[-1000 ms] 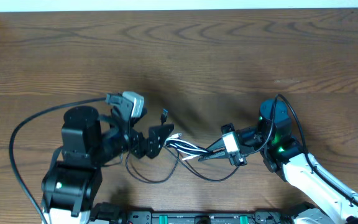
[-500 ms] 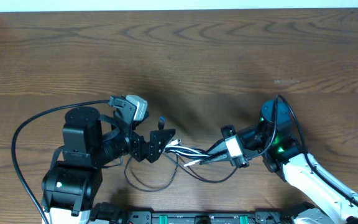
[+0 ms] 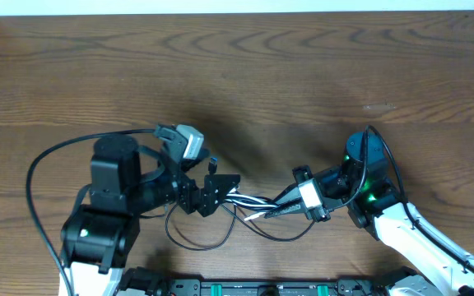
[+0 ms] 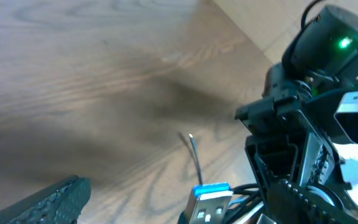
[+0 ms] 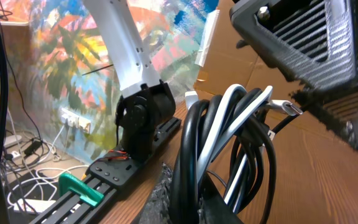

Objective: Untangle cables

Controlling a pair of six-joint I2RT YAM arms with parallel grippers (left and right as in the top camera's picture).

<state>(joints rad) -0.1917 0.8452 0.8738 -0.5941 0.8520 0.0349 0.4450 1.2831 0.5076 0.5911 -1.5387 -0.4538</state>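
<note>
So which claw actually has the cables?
The right claw, shut on the cables; the left claw stands open at their other end.

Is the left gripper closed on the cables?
No: overhead, the left gripper stands open at the end of the cables, which only the right gripper clamps.

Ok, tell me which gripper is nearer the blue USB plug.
Left. The left gripper stands open at the blue USB plug; the right gripper is shut on the cables farther along.
</note>
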